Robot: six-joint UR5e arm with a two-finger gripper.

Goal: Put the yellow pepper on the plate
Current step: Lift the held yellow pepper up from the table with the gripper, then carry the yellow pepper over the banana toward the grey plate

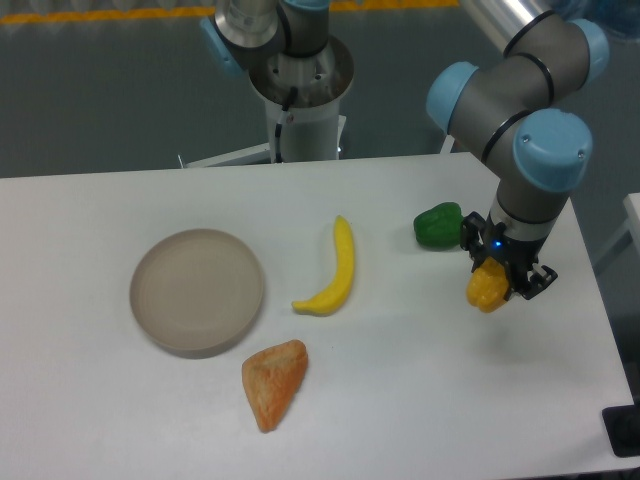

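The yellow pepper is a small lobed yellow-orange toy at the right side of the table, held between the black fingers of my gripper. The gripper is shut on it, and the pepper hangs well above the tabletop. The plate is a round grey-beige dish with a low rim, far to the left of the gripper, with nothing in it.
A green toy pepper lies just behind and left of the gripper. A yellow banana lies mid-table, and an orange wedge-shaped piece sits near the plate's front right. The table's right edge is close to the gripper.
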